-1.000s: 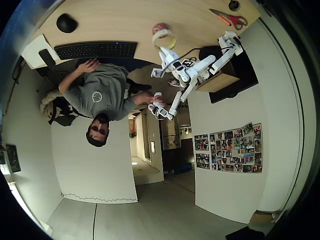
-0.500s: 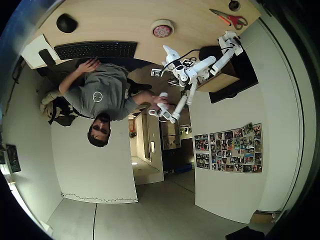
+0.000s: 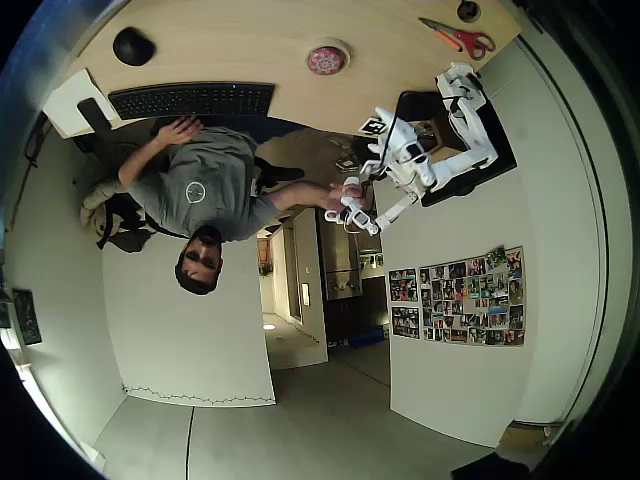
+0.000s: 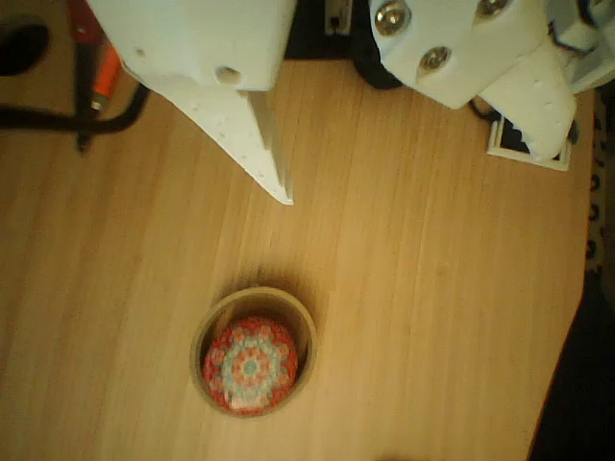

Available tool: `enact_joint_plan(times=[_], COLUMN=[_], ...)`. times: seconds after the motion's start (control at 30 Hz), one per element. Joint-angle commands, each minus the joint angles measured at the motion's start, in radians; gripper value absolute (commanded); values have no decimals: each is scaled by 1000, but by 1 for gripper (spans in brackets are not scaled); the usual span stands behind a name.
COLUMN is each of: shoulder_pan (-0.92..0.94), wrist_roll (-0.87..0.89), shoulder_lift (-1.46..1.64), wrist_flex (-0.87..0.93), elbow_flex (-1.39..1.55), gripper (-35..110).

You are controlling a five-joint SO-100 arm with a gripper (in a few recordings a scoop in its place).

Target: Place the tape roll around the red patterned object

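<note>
In the wrist view the pale tape roll (image 4: 204, 338) lies flat on the wooden table with the red patterned object (image 4: 250, 367) inside its hole, ring all around it. My gripper (image 4: 413, 163) hangs well above them, open, with nothing between its white fingers (image 4: 259, 144). From overhead, the tape roll (image 3: 341, 50) encircles the red patterned object (image 3: 326, 60) at the table's middle, and my gripper (image 3: 386, 132) is pulled back off to the right, apart from both.
Red-handled scissors (image 3: 462, 39) lie at the table's right end, also at the wrist view's top left (image 4: 94, 53). A black mouse (image 3: 133, 46) and keyboard (image 3: 191, 99) lie on the left. A person (image 3: 200, 195) sits at the table.
One second ago the gripper held the tape roll beside the red object. It let the ring go around the object, then drew back to the right, away from it.
</note>
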Motion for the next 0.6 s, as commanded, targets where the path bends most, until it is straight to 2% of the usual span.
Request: enact_joint_plan(times=[0.0,0.57], shoulder_pan=[-12,-49], wrist_roll=[-6,-17], shoulder_lift=[110,-29], wrist_flex=[-94,-189], elbow_flex=[207,215], gripper=[57,54])
